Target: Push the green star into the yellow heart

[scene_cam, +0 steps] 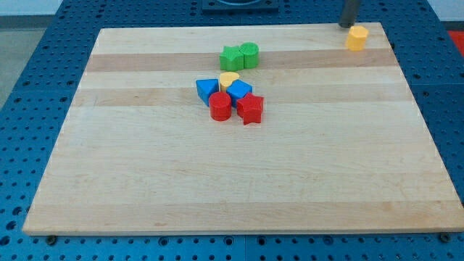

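The green star (232, 58) lies near the top middle of the board, touching a green round block (250, 54) on its right. The yellow heart (229, 78) lies just below the star, with a small gap between them. My tip (347, 25) is at the board's top right corner, far right of the star and heart, close to a yellow hexagon-like block (357, 38) just below and right of it.
A cluster surrounds the heart: a blue triangular block (206, 90) to its left, a blue block (239, 90), a red cylinder (221, 106) and a red star (251, 109) below. The wooden board (232, 181) lies on a blue perforated table.
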You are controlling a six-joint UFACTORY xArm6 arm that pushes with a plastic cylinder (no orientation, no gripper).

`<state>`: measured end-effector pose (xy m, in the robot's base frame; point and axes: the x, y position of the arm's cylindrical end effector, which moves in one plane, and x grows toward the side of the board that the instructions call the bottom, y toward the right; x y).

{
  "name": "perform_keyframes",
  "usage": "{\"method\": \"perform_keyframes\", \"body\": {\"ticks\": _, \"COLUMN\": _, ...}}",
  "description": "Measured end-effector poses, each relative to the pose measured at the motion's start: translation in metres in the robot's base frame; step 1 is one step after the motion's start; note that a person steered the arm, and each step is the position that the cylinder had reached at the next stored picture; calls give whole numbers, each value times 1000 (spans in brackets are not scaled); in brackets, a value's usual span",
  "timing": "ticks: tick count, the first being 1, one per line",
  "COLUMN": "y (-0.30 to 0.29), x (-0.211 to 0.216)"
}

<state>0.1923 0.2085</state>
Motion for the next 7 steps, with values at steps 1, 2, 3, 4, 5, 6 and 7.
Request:
{"method": "perform_keyframes", "body": {"ticks": 1, "y": -63, "x": 9}}
{"method": "perform_keyframes", "body": {"ticks": 2, "y": -119, "x": 20}}
{"method": "perform_keyframes", "body": {"ticks": 3, "y": -142, "x": 39}}
{"method": "perform_keyframes", "body": {"ticks": 4, "y": -181, "x": 53}}
{"method": "perform_keyframes", "body": {"ticks": 5, "y": -206, "x": 54}}
{"method": "perform_keyframes", "body": {"ticks": 6, "y": -215, "x": 71}}
{"method": "perform_keyframes", "body": {"ticks": 7, "y": -215, "x": 91}}
